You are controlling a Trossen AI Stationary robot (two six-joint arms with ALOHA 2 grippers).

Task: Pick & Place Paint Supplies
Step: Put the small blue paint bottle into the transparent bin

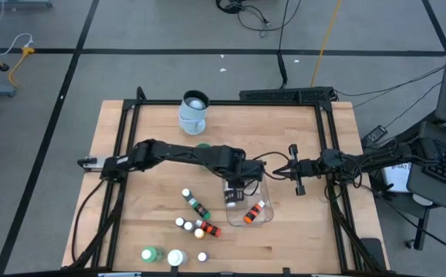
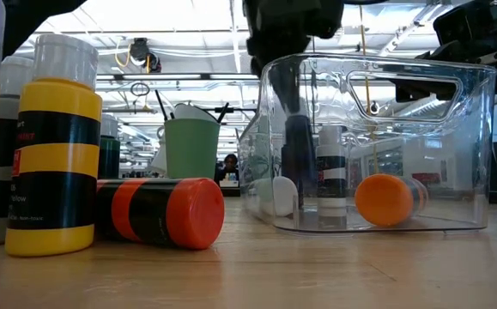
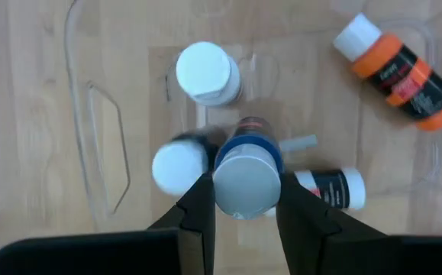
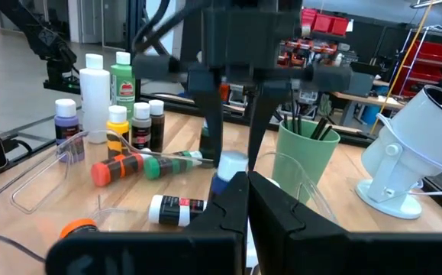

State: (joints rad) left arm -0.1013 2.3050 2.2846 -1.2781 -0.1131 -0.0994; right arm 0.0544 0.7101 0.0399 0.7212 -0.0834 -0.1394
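While reaching down into the clear tub [image 1: 263,218], left pincer [image 3: 243,200] grips a blue paint bottle [image 3: 247,172], right pincer [image 1: 293,174] closed, idle.

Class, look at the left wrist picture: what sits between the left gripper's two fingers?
A blue paint bottle with a white cap, pinched upright between the fingers of the left gripper, above the clear tub; the left wrist view shows it.

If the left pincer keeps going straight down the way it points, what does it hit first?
The left pincer holds a blue bottle upright over the clear tub. Straight down, the bottle's base would likely meet the tub floor, close by two white-capped bottles standing there; how far above it hangs is unclear.
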